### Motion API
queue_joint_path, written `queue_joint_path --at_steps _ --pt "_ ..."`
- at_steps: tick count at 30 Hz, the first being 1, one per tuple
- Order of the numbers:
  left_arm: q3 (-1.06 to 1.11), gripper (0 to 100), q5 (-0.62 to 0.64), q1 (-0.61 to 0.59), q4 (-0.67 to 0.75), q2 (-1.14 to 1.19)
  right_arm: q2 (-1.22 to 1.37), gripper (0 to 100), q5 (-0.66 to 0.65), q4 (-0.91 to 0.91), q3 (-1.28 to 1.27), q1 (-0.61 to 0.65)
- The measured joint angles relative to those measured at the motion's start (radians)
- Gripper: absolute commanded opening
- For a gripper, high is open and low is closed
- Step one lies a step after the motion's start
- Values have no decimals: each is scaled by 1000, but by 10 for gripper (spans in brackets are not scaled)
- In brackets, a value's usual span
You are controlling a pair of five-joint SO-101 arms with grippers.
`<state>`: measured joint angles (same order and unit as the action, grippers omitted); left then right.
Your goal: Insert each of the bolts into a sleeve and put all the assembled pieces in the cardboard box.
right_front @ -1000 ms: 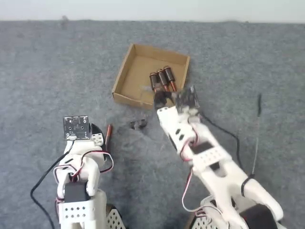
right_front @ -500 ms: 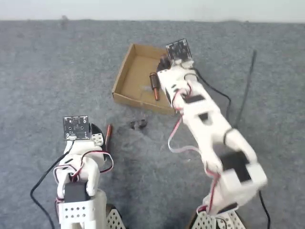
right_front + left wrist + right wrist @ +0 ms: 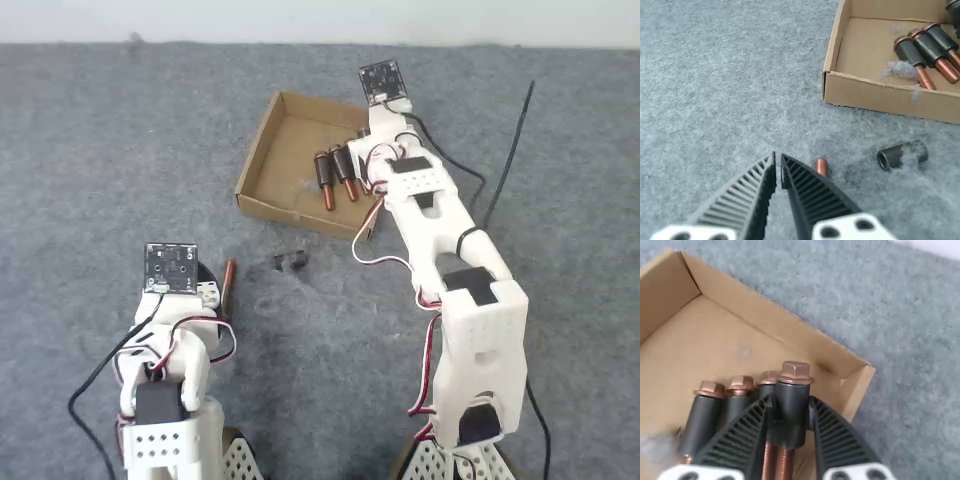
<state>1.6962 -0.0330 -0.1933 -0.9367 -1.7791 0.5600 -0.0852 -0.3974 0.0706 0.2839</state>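
over the right side of the box (image 3: pixel 295 150), my right pincer (image 3: pixel 790 407) is clenched on a piece (image 3: pixel 792 397), a copper bolt seated in a dark sleeve. its hex head sticks out past my fingertips, and the thread runs back between the ribbed fingers (image 3: pixel 740 435). whether the piece touches the box floor i cannot tell. just beside it three more pieces (image 3: pixel 735 405) lie side by side on the cardboard, heads toward the far wall. from above two of them (image 3: pixel 325 180) show next to my arm.

my left pincer (image 3: pixel 777 160) sits low over the grey carpet (image 3: pixel 120 150) on the near side, well apart from the box. its fingers are drawn almost together, with only a sliver between the tips and nothing in them. a loose bolt (image 3: pixel 228 282) lies on the carpet just beside one finger, and its copper end (image 3: pixel 821 167) pokes out past it. a loose sleeve (image 3: pixel 291 261) lies on its side between that bolt and the front wall of the box (image 3: pixel 880 95), touching neither, with its open end (image 3: pixel 885 160) turned toward my left pincer.
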Motion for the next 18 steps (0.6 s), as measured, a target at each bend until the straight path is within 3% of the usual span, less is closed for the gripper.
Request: queue_joint_path --at_steps 3,10,18 --pt "0 12 -2 0 0 0 0 142 0 -31 6 2" --pt "0 12 -2 0 12 0 -2 3 -2 -44 23 2" --pt "0 12 -5 0 12 0 -261 6 -2 -46 -201 2"
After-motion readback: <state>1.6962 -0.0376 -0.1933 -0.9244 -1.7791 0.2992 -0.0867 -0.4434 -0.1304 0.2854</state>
